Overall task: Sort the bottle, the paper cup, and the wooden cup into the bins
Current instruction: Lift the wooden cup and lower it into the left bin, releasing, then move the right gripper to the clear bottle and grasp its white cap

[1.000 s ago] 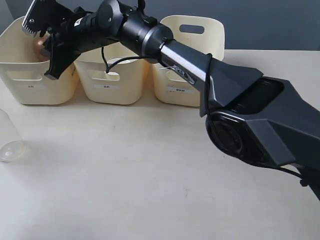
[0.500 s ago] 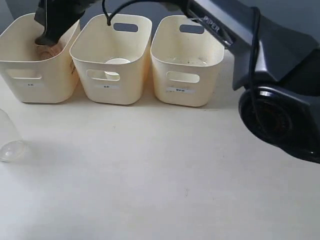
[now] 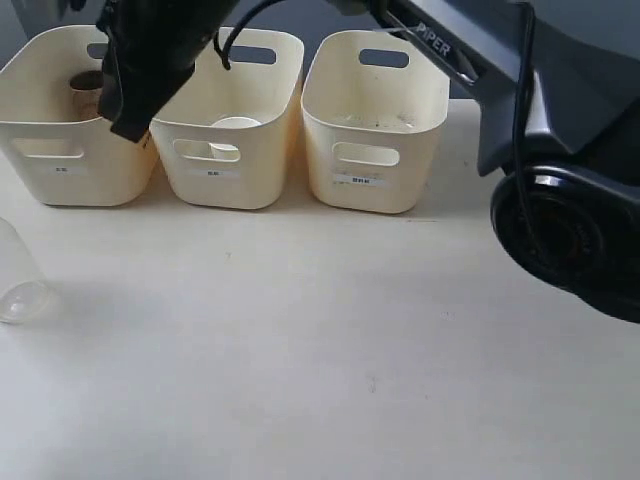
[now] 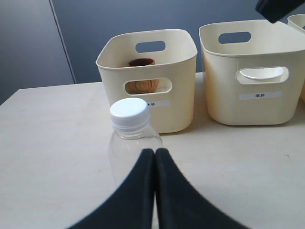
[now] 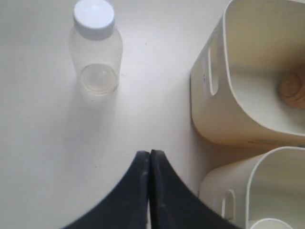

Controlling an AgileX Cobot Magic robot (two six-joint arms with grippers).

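Stood upright on the pale counter (image 3: 300,350) at the far left edge of the scene: the clear bottle (image 4: 131,143) with its white screw cap, well apart from the bins and only partly caught by the exterior camera (image 3: 15,275). Seen from above by the right wrist camera as well (image 5: 95,50), beside the outer wall of the left bin (image 5: 248,71).

Rested inside that left bin (image 3: 60,150): the brown wooden cup (image 4: 141,62), upright, its rounded side showing through the oval handle cut-out. Lay in the middle bin (image 3: 225,150): the white paper cup (image 3: 235,125), its rim visible through the front cut-out in the left wrist view (image 4: 262,72). Held nothing that could be made out: the right bin (image 3: 375,130). Lined up side by side along the far part of the counter, all three, each with a small label on the front.

Hung above the gap between the left and middle bins: the right pincer (image 5: 149,155), fingers pressed together, gripping nothing, carried by a black arm (image 3: 480,60) reaching across from the right. Hovered well above the counter just behind the bottle: the left pincer (image 4: 154,152), likewise pressed together and empty.
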